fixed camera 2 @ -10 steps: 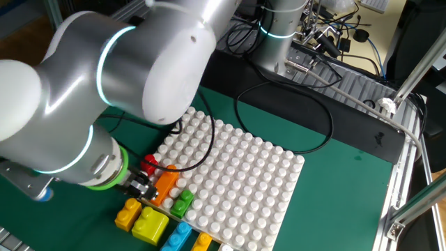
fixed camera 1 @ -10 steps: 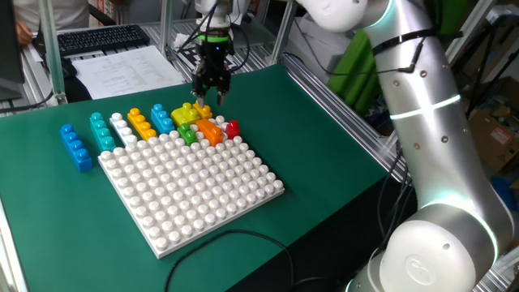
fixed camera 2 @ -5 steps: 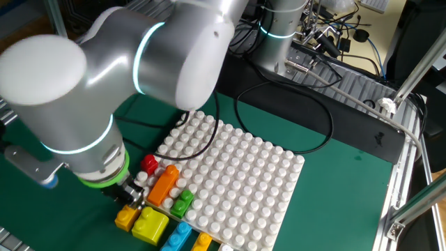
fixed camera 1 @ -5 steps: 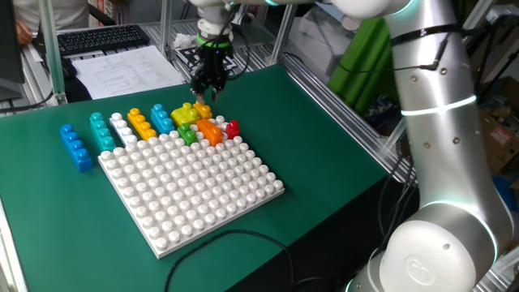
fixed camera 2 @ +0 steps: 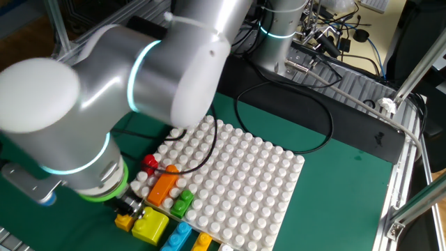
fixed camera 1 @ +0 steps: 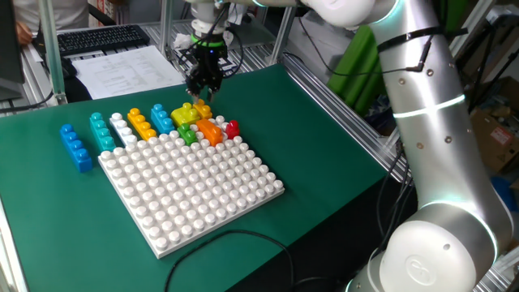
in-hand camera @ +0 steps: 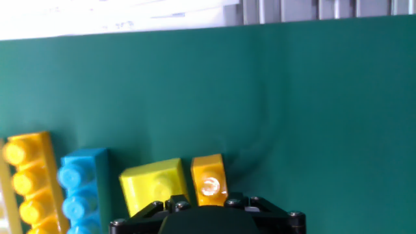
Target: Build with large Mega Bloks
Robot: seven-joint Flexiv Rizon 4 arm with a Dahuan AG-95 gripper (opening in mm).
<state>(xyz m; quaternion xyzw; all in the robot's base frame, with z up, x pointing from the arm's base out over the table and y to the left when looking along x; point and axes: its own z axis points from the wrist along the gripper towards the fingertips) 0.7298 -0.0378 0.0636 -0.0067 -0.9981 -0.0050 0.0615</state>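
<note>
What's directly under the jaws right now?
A small orange block beside the yellow block, both on the green mat. The gripper body hides the blocks' near ends, so contact can't be seen.

We worked in a robotics lab, as shown by the green-covered table (fixed camera 1: 324,138) framed in aluminium rails (fixed camera 2: 362,97), tangled black cables (fixed camera 2: 306,35), a keyboard (fixed camera 1: 101,36) with printed sheets (fixed camera 1: 130,69), and the large white arm (fixed camera 1: 430,122).
</note>
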